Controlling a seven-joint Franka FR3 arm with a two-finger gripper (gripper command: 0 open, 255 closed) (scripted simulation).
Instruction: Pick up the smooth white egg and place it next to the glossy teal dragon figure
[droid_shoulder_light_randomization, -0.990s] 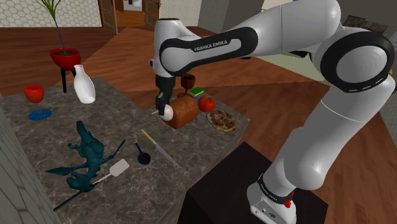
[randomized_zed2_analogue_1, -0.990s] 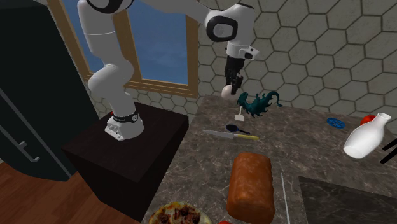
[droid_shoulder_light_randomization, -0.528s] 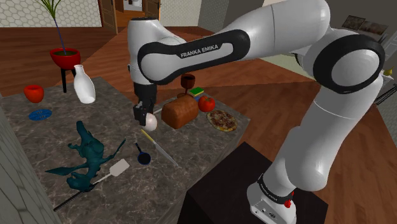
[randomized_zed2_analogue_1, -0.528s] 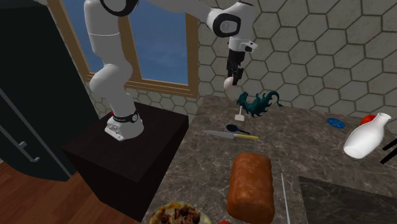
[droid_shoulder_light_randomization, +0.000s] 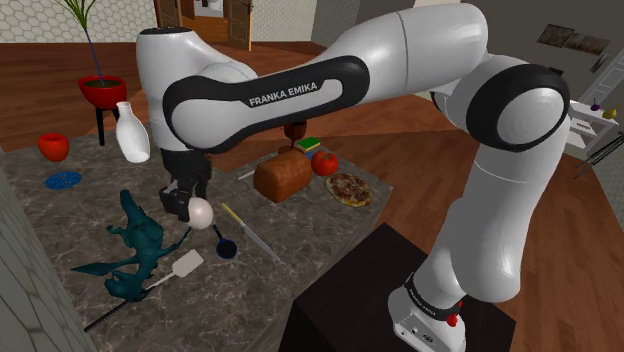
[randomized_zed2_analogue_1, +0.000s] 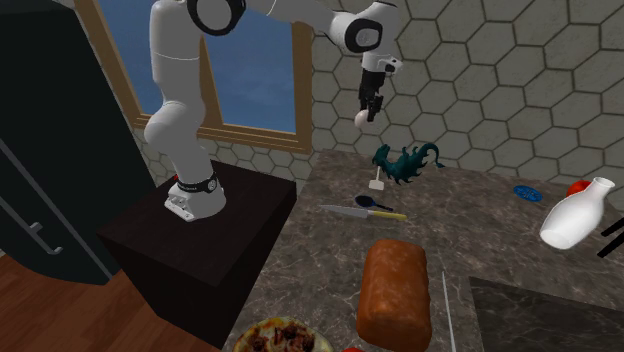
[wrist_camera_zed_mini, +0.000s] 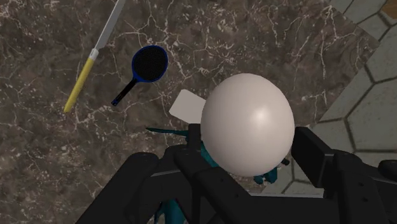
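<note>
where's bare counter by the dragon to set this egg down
Bare counter lies between the dragon, the blue dish and the white jug. The dragon's other side is crowded: spatula, small pan and knife lie close together, with the held egg above that side. More bare counter lies between knife and loaf.

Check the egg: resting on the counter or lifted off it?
Lifted. The tool clasps the egg between its fingers, and it hangs clear above the counter, near the dragon figure.

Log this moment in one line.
gripper: shut on egg | egg: above marble counter | teal dragon figure: close by | placed: no
</note>
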